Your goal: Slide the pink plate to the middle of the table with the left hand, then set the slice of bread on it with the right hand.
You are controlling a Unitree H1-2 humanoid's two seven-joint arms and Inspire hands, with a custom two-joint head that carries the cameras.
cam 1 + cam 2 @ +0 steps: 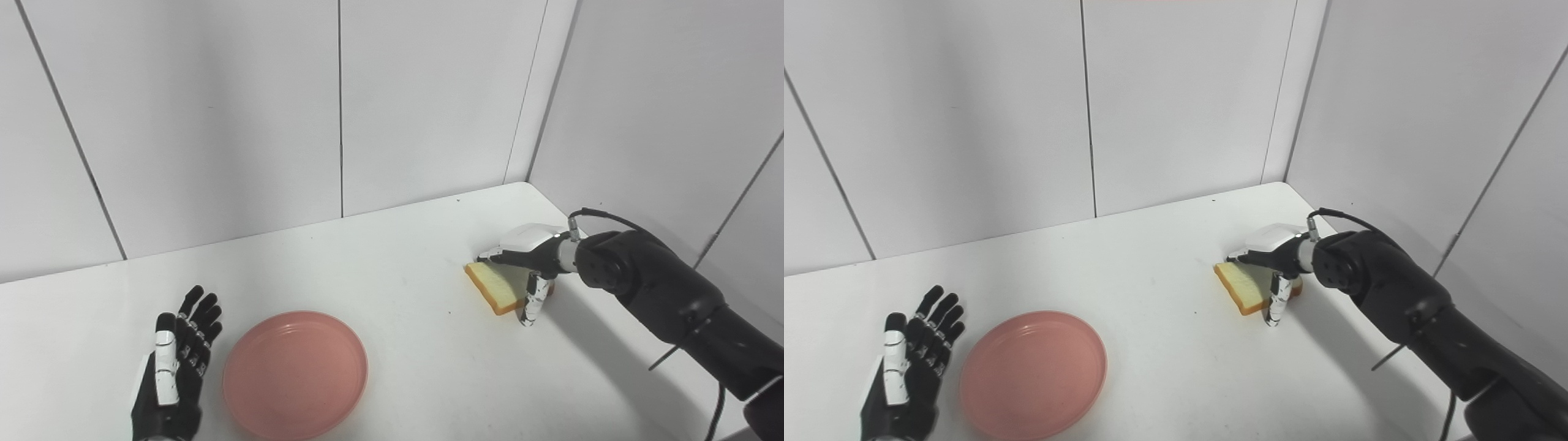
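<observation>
The pink plate sits near the front edge of the white table, left of centre, with a wide bare stretch of tabletop running from its right rim across to the slice of bread. That bread lies far over on the right, close to the table's right edge and not far from the back corner where the grey wall panels meet. Behind the plate the surface is open right up to the back wall, a plain white top with a few small dark specks. Now the left hand: it's just beside the plate's left rim, palm facing in, fingers stretched out and spread, holding nothing, and there's a thin gap of table between it and the plate. Over on the other side, the right hand is down on the bread, white back uppermost, fingers reaching across the top of the slice and the thumb dropping down at its near edge to the table. It's wrapped over the slice, top and side, but whether the grip is truly clamped can't be made out. The bread itself looks flat on the table.
</observation>
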